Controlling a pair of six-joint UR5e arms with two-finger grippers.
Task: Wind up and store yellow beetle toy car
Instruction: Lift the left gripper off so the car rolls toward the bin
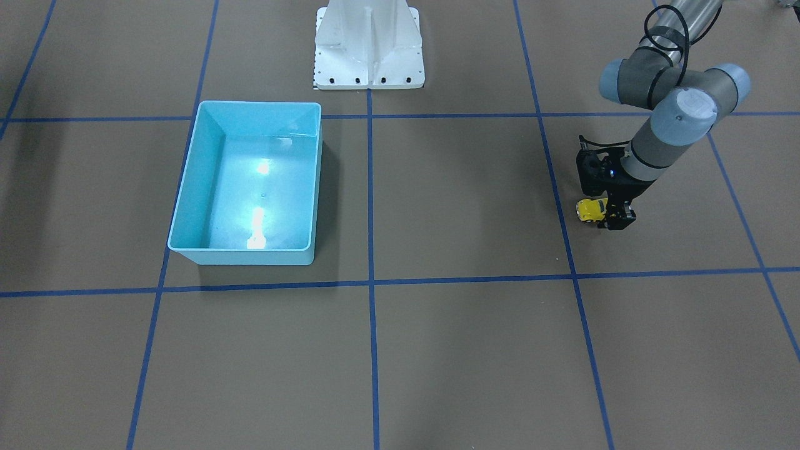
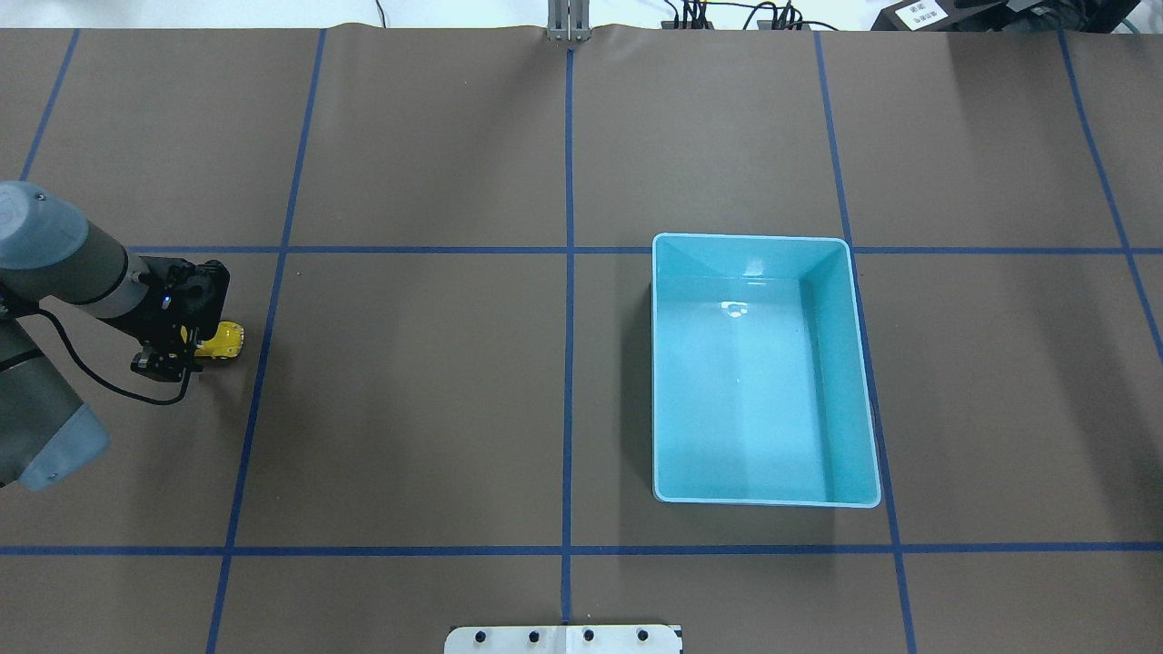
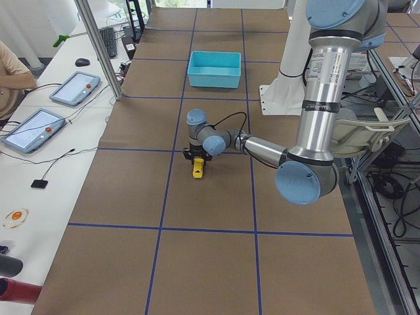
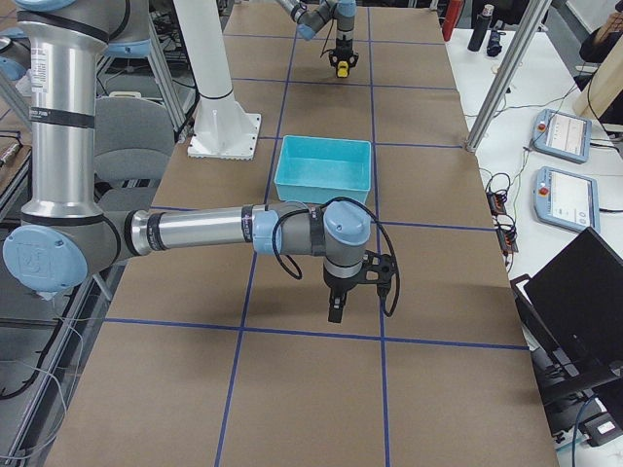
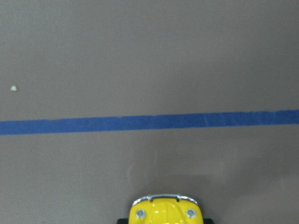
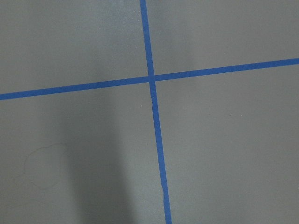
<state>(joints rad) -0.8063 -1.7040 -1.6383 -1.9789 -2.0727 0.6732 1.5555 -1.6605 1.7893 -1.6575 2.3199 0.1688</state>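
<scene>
**Item 1. Left gripper**. At the table's 9 o'clock edge in the overhead view, pointing down. Its jaws sit over the rear of item 2 and are opening at its flanks. The contact faces themselves are hidden.

**Item 2. Yellow beetle toy car**. On the table surface, with its rear under item 1. The long axis runs 9 to 3 o'clock and the nose points to 3 o'clock. The left wrist view shows the headlights facing a blue tape line that crosses just ahead. Judgement: a wind-up stroke would run along this axis, back toward 9 o'clock.

**Item 3. Turquoise bin**. Open and nothing in it. It lies at 3 o'clock from the car and well apart from it, past the centre tape line, so the nose is aimed roughly at it.

**Item 4. Right gripper**. Seen only from the right-end camera, hanging above the table on that camera's side of the bin. Its jaws are spread. It is well apart from the car, and the left arm is plainly the nearer one.
</scene>
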